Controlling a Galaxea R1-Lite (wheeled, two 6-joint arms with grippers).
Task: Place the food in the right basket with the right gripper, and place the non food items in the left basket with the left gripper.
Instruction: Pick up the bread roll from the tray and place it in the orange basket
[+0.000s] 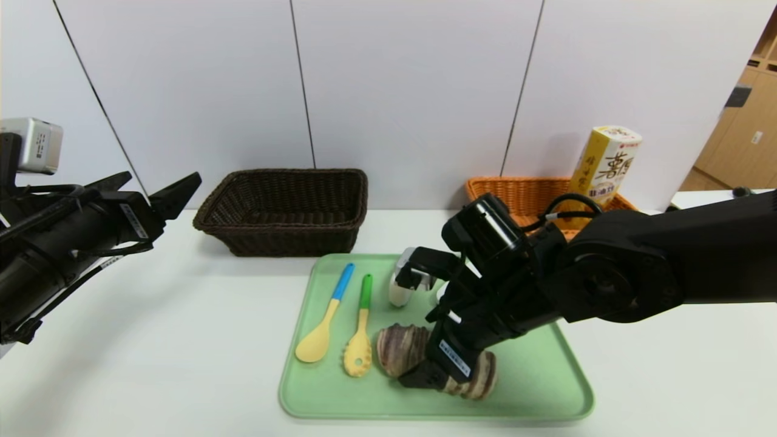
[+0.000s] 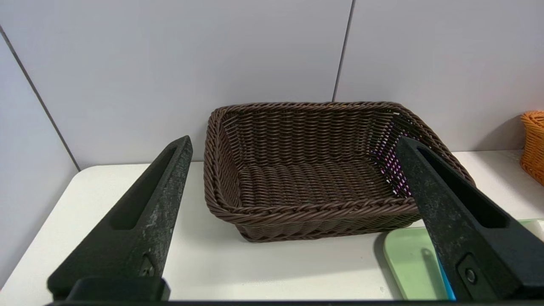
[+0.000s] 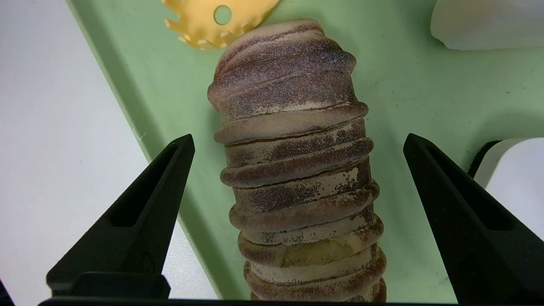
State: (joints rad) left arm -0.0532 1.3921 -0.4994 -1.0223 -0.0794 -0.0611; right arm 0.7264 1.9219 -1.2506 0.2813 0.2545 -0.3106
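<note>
From the head view, the right claw (image 1: 438, 370) reaches low over a ridged, brown-and-purple taro root (image 1: 400, 349) lying on a smooth green tray (image 1: 534, 376) on the white bench (image 1: 182, 340). Two plastic spoons (image 1: 340, 321) lie beside the root. A carton (image 1: 604, 164) stands in the orange wicker basket (image 1: 516, 191); the dark brown basket (image 1: 285, 209) sits to its left. The left claw (image 1: 155, 191) is raised at the bench's left side.

The left wrist view shows that claw spread wide, gripping nothing, facing the brown basket's (image 2: 306, 170) bare woven floor.

The right wrist view shows the released fingers (image 3: 140, 212) straddling the root (image 3: 297, 170), apart from its banded, rough skin.
</note>
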